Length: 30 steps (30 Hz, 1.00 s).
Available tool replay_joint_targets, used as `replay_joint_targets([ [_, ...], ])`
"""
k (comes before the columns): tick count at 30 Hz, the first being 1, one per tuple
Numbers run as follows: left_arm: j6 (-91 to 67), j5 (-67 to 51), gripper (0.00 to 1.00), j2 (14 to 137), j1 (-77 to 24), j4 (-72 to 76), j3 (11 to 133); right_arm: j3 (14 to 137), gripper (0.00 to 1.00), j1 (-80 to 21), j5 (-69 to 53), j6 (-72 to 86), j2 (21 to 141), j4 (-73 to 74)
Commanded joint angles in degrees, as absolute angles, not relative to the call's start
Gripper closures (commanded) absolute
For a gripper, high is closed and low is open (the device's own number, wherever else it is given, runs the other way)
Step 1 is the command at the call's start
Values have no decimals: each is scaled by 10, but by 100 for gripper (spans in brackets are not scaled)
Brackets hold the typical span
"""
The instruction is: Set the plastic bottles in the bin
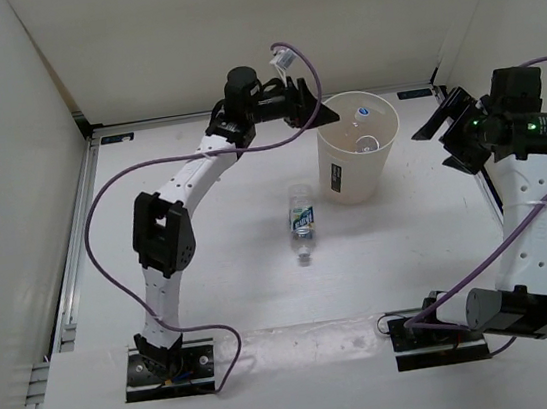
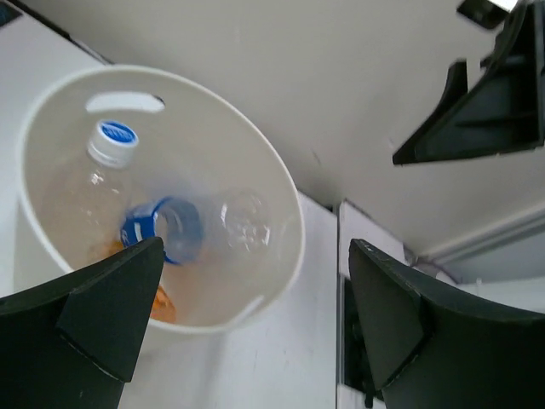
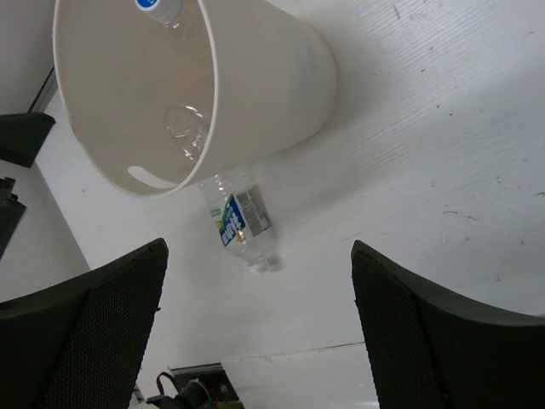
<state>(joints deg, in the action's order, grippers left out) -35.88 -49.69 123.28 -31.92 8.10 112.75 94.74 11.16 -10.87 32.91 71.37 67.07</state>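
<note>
The cream bin [image 1: 351, 179] stands at the back middle of the table. Inside it, the left wrist view shows a clear bottle with a blue-and-white cap [image 2: 109, 145], a blue-labelled bottle [image 2: 166, 230], a plain clear bottle [image 2: 245, 220] and an orange bottle [image 2: 162, 304]. One clear bottle with a blue label [image 1: 302, 223] lies on the table in front of the bin; it also shows in the right wrist view [image 3: 240, 217]. My left gripper [image 1: 313, 104] hovers at the bin's back-left rim, open and empty [image 2: 255, 251]. My right gripper [image 1: 442, 117] is open and empty to the right of the bin [image 3: 259, 251].
White walls close in the table on the left, back and right. A purple cable [image 1: 102, 202] loops beside the left arm. The two arm bases [image 1: 169, 365] sit at the near edge.
</note>
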Motion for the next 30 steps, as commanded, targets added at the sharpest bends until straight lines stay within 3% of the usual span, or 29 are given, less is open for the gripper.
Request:
replay_joint_targets([
  [1, -216, -529, 0, 1154, -338, -117, 1161, 950, 10, 107, -152, 347, 712, 646],
  [10, -70, -524, 0, 1017, -353, -356, 1056, 869, 10, 119, -247, 440, 682, 549],
  [13, -117, -577, 0, 985, -353, -381, 979, 799, 10, 126, -336, 501, 661, 434],
  [16, -122, -527, 0, 971, -359, -432, 957, 780, 10, 115, -329, 480, 642, 435],
  [19, -66, -492, 0, 1003, -364, -651, 1025, 812, 10, 85, -240, 407, 628, 487],
  [23, -36, -463, 0, 1068, -373, -822, 1134, 826, 10, 72, -178, 394, 629, 547],
  [26, -10, -412, 0, 1116, -388, -898, 1199, 814, 10, 91, -171, 404, 619, 553],
  [30, -20, -321, 0, 1110, -386, -883, 1258, 820, 10, 80, -174, 397, 622, 546],
])
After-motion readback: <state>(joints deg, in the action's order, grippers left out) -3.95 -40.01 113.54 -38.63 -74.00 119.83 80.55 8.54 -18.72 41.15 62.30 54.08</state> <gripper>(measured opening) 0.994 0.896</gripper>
